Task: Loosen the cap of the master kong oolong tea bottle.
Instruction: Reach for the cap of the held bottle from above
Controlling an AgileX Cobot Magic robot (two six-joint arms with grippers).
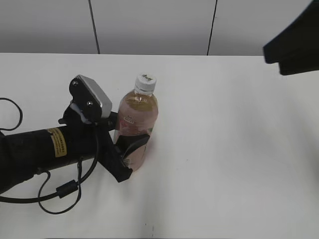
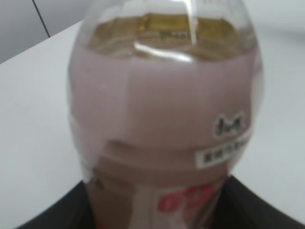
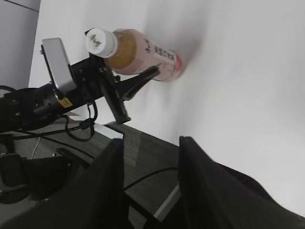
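The master kong oolong tea bottle (image 1: 135, 124) leans to the right over the white table, amber tea inside and a pale pink label. Its white cap (image 1: 145, 82) with a dark-green mark is on top. My left gripper (image 1: 130, 149) is shut on the bottle's lower body from the left. The bottle fills the left wrist view (image 2: 164, 119), with a dark finger at each lower corner. In the right wrist view the bottle (image 3: 143, 55) and cap (image 3: 100, 42) lie far off. My right gripper (image 3: 150, 152) is open and empty, held high; only a dark piece shows at the exterior view's top right (image 1: 294, 45).
The white table (image 1: 234, 149) spreads to the right of the bottle. Black cables (image 1: 60, 191) loop below the left arm. A grey wall with dark seams runs behind. The right wrist view shows the table's front edge and a dark floor (image 3: 147, 162) with cables.
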